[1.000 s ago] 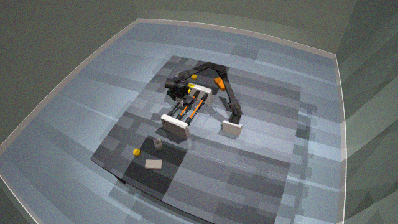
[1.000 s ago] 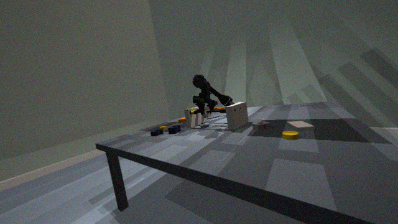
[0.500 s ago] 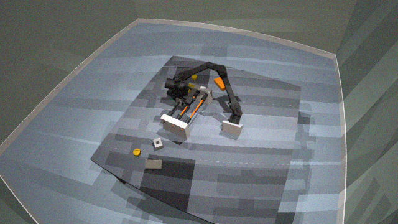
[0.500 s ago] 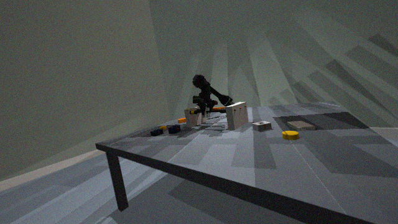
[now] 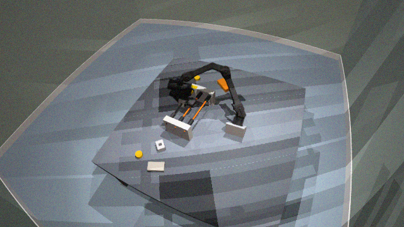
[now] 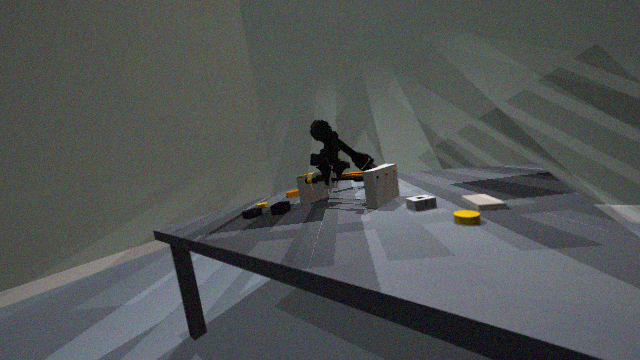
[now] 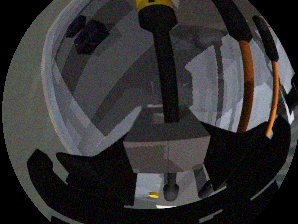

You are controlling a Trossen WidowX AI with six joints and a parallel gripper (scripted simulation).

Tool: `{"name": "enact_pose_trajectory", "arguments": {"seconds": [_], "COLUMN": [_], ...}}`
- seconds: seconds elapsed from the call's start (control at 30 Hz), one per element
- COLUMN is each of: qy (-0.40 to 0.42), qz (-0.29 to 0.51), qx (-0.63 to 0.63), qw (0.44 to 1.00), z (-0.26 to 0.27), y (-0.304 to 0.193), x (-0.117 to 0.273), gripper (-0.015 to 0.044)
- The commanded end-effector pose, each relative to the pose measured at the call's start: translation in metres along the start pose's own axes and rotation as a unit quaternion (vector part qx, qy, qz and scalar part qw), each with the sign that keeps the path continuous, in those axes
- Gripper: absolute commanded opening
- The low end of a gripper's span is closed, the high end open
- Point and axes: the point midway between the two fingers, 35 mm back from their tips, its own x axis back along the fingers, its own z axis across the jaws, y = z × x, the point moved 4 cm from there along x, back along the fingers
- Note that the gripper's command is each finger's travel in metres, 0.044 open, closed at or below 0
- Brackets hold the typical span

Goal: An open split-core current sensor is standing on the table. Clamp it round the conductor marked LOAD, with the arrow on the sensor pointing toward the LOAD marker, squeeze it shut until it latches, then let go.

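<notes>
The grey sensor [image 7: 167,156] surrounds a black conductor [image 7: 167,75] [image 5: 173,113], which passes through it. Its two halves meet at a thin seam in the wrist view; I cannot tell whether the latch has caught, and no arrow is readable. My gripper [image 7: 164,125] [image 5: 182,103] [image 6: 328,181] is shut on the sensor, one finger on each side. The conductor has a yellow marker [image 7: 155,4] [image 6: 309,180] at its far end in the wrist view; its lettering is not readable. In the top and exterior views the sensor is too small and dark to make out.
Two orange-sleeved conductors [image 7: 248,85] [image 5: 199,110] run alongside. A pale front block [image 5: 178,127] [image 6: 381,186] and a rear block [image 5: 209,98] [image 6: 312,191] hold the conductors. Two dark blocks [image 6: 280,207] [image 7: 92,37] lie beside them. A white square piece [image 5: 160,149] and yellow disc [image 5: 139,154] [image 6: 467,217] lie beyond the front block.
</notes>
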Motion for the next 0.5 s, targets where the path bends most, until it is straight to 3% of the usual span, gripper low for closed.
{"name": "enact_pose_trajectory", "arguments": {"seconds": [0.0,0.47], "qy": [0.0,-0.066], "qz": [0.0,0.0], "qx": [-0.001,0.0], "qw": [1.0,0.998], "z": [0.0001,0.0024], "y": [-0.0001,0.0002], "x": [-0.0002,0.0001], "gripper": [0.0,0.0]}}
